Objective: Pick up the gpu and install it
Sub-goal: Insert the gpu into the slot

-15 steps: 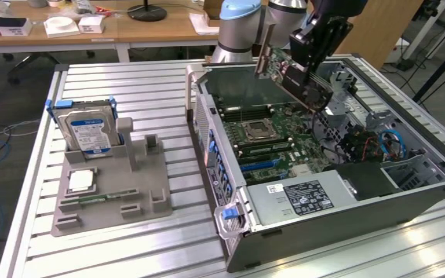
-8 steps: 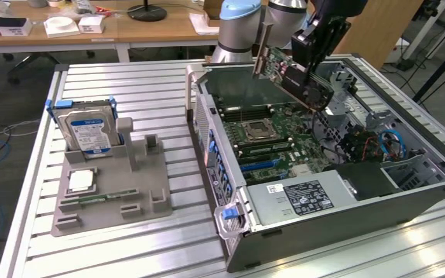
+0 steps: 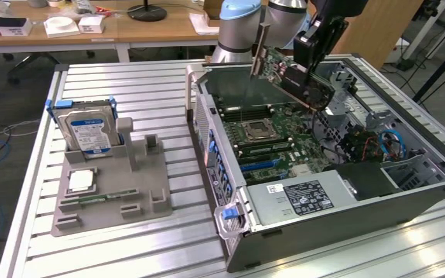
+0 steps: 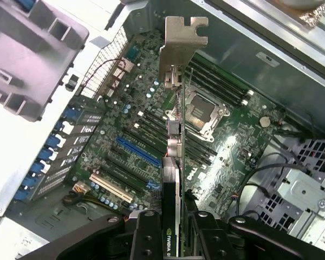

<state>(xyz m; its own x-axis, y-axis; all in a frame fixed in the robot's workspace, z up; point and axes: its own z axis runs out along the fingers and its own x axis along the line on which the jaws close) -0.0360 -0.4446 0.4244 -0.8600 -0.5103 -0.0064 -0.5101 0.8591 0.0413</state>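
A: The fingers [image 4: 147,238] of the black gripper [image 4: 175,218] are clamped on the gpu [image 4: 175,184], a thin, flat, dark-faced card on a green board with a silver metal bracket [image 4: 180,49] at its free end.

B: And where does the card sit?

A: In the upper centre of the exterior view. It hangs tilted in the air over the open dark grey metal computer case [image 3: 300,243], clear of the green motherboard [image 3: 284,130].

B: What could go wrong from here?

A: The tilt is my main worry. If the card goes down skewed, its lower edge could miss the long blue slot [image 4: 138,153]. It could then scrape the black slots beside it or the square silver processor socket [image 4: 203,111].

B: Is the bracket a risk too?

A: I think so. It leads the way and could snag on the case's perforated wall [image 4: 105,67]. The hold is also on a thin edge, so any knock might twist the card between the fingers.
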